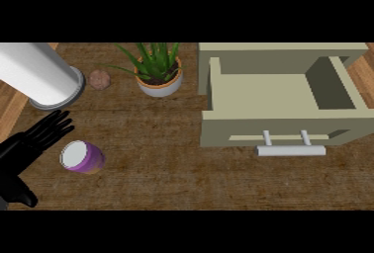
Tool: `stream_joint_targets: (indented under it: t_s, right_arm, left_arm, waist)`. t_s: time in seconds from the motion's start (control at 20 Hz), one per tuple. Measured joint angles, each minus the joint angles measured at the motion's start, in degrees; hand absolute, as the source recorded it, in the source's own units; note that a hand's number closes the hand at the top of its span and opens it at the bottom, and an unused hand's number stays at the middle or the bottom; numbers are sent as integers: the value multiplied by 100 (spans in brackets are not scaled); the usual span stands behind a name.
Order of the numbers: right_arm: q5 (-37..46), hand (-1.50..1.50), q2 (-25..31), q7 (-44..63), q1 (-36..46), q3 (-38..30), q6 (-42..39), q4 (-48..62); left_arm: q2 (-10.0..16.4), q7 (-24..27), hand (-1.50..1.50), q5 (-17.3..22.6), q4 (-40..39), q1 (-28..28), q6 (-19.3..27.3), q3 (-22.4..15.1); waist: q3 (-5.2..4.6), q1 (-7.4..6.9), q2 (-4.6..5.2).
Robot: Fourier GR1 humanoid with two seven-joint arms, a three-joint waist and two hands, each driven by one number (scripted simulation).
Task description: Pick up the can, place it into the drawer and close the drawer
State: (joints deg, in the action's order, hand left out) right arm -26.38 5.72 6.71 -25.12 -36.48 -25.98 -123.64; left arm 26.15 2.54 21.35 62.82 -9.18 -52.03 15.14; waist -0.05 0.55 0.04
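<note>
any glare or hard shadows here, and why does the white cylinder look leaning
Head view: even light, no glare on the can; head view: the drawer has a right inner wall darker than its floor; head view: the white cylinder splays toward the corner, probably perspective from the steep downward look.

A dark brown, rough-grained counter top (190,183) fills the view. A potted plant (159,74) with spiky green leaves in a white, orange-rimmed pot stands near its far edge. Just left of the plant lies a small brown lump (99,79), and farther left a large white cylinder (36,74). Lighter wooden planks (11,106) show beyond the cylinder.
</note>
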Motion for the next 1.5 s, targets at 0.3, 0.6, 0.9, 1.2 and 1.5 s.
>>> stream_joint_targets:
  t_s: [0.3, 0.6, 0.9, 1.2, 1.5]
  right_arm:
    - [4, -150, -18, 89, 190, -90, -21, 65]
    - [-94, -150, -69, 113, 130, -185, -192, -2]
    - [-161, -150, -172, 234, 79, -215, -214, -191]
    - [-197, -150, -127, 315, 181, -286, -212, -138]
    - [-354, -150, -95, 292, 97, -437, -367, -82]
  left_arm:
    - [88, 1118, -150, -1123, -1257, -371, 127, 26]
    - [163, 1982, -150, -1912, -2328, -679, 510, -177]
    - [61, 2460, -150, -2303, -3097, -921, 834, -413]
    - [-64, 2829, -150, -2531, -3626, -1097, 1049, -614]
    - [-129, 2954, -150, -2549, -4100, -1316, 1112, -656]
  waist:
    - [-3, 21, 11]
    - [-9, 58, 20]
    - [-10, 74, 23]
    - [-12, 75, 29]
    - [-13, 106, 32]
